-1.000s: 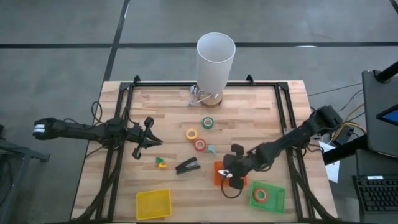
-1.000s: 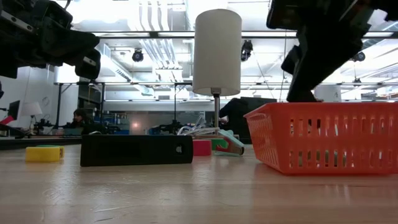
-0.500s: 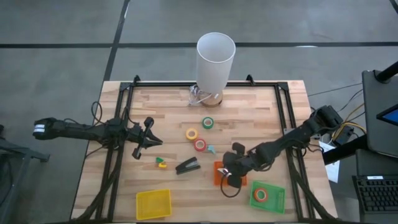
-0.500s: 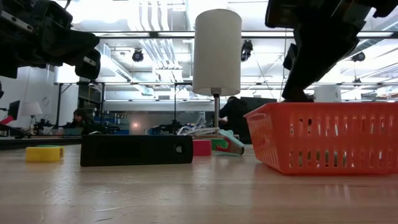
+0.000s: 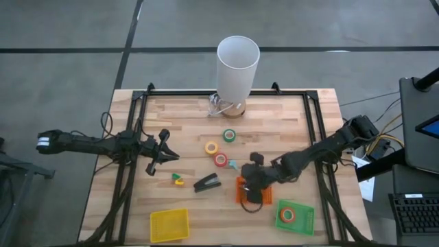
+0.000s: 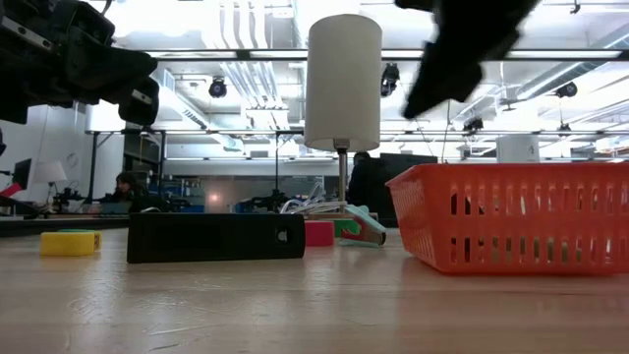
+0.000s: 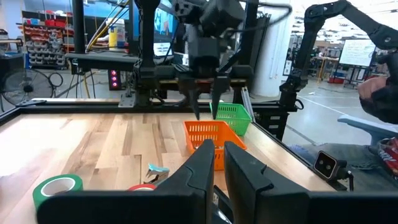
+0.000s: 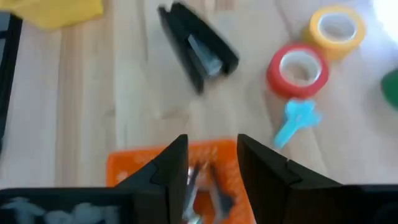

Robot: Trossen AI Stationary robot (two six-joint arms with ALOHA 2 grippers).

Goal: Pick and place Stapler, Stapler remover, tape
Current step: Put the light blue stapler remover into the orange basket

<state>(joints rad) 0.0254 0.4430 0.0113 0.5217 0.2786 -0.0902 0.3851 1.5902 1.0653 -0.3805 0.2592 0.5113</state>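
The black stapler (image 5: 206,183) lies flat on the table, left of the orange basket (image 5: 240,195). My right gripper (image 5: 251,188) hangs open above that basket, fingers pointing down. Between them, in the right wrist view, a small dark and silvery thing (image 8: 208,186) lies in the basket. Green (image 5: 229,136), yellow (image 5: 211,147) and red (image 5: 220,160) tape rolls lie flat mid-table. A red-orange roll (image 5: 287,215) lies in the green basket (image 5: 304,221). A teal stapler remover (image 8: 297,122) lies by the red roll. My left gripper (image 5: 164,152) waits above the table's left part, fingers nearly together, holding nothing.
A white lamp (image 5: 238,65) stands at the far edge in the middle. A yellow basket (image 5: 169,224) sits at the near left. A small yellow-green piece (image 5: 178,180) lies left of the stapler. Black frame rails run along the table's left and right sides.
My right gripper has risen out of the orange basket and drawn a little toward the far edge. It now hangs above the basket's rim. The stapler and the tape rolls have stayed where they were.
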